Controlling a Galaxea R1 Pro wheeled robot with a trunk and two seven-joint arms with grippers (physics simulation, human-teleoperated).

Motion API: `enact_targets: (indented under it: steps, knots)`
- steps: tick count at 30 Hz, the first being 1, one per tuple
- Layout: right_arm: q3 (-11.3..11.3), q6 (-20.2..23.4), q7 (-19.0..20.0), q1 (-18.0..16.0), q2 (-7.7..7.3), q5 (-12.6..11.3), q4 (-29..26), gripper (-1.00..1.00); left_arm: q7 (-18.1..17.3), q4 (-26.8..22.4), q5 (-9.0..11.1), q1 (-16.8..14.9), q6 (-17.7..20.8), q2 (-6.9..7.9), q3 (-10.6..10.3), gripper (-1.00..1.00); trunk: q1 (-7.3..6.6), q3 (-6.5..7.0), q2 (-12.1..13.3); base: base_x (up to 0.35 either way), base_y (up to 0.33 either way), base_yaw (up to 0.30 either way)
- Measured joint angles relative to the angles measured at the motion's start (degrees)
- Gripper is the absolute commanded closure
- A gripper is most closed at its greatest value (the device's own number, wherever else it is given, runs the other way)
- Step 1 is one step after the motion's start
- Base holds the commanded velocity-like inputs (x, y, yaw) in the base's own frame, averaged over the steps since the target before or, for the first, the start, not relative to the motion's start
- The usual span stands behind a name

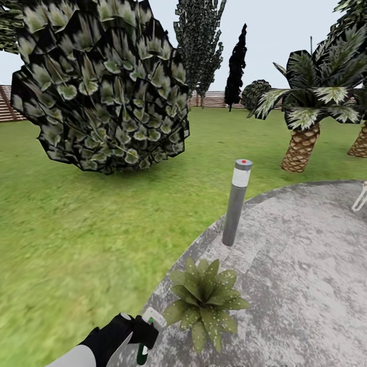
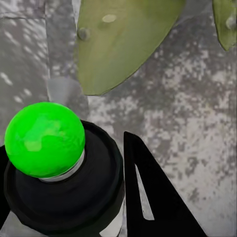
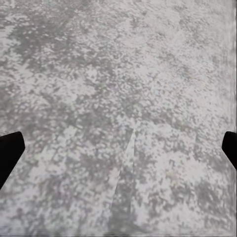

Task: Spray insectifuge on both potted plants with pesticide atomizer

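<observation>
At the bottom left of the head view, my left gripper is clenched around the pesticide atomizer: black fingers wrap it, its whitish head pokes up above them and a green part of the body shows below. In the left wrist view the atomizer sits close to the lens as a dark round body topped by a bright green ball, with one black finger running alongside it.

Just right of that hand in the head view, low centre, is one potted plant, a rosette of broad speckled green leaves on the edge of the grey patio. Its pot is hidden under the leaves. One leaf of it shows in the upper part of the left wrist view, near the bottle.

My right fingers appear as dark tips at the two side edges of the right wrist view, spread wide and grasping nothing, over bare paving.

A grey bollard lamp stands mid-frame behind the plant; lawn, a big bush and a palm lie beyond.

I judge the pick-up done and the spraying of this first plant in hand. Next I must aim the nozzle at the rosette and cover it; whether any spray has landed, I cannot tell.
</observation>
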Motion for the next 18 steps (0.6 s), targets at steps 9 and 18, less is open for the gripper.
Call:
enact_targets:
  steps: [9,18]
  knots:
    - [-0.1,-0.2,0.1,0.0,0.00,-0.1,-0.3,-1.00,2.5,0.5,0.0,0.0,4.0,-1.37,-0.2,1.00,0.00,0.00,0.0,0.000,0.000,-0.220]
    - [-0.2,-0.1,0.0,0.0,0.00,-0.1,-0.3,-1.00,2.3,0.1,0.1,0.0,4.0,-1.44,-0.1,1.00,0.00,0.00,0.0,0.001,0.160,-0.205]
